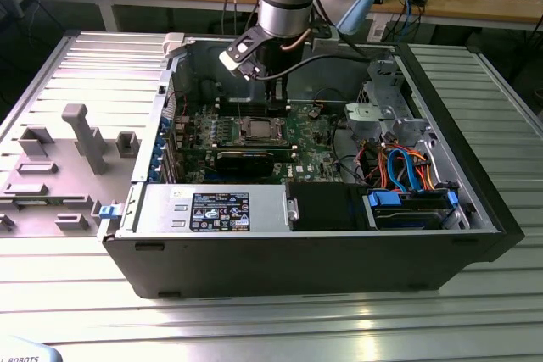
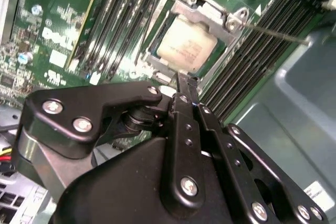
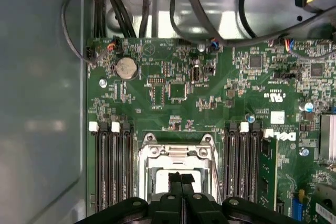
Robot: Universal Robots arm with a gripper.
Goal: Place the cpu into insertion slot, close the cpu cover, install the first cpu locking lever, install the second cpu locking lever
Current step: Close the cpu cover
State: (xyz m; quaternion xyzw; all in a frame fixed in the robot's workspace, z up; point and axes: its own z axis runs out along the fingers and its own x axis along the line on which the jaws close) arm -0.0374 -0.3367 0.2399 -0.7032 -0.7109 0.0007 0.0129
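Two steps look done: chip (image 2: 181, 46) seated in socket (image 2: 148, 51), cover (image 2: 210, 17) down. Jaws clenched, empty, above socket; one lever (image 2: 275, 33) looks unlatched.

surface: ribbed aluminium table (image 1: 271, 328) | middle to exterior view's right: open black computer case (image 1: 305, 260) lies on it | exterior view's left: grey fixture plate (image 1: 85, 188) with upright blocks, just beside the case
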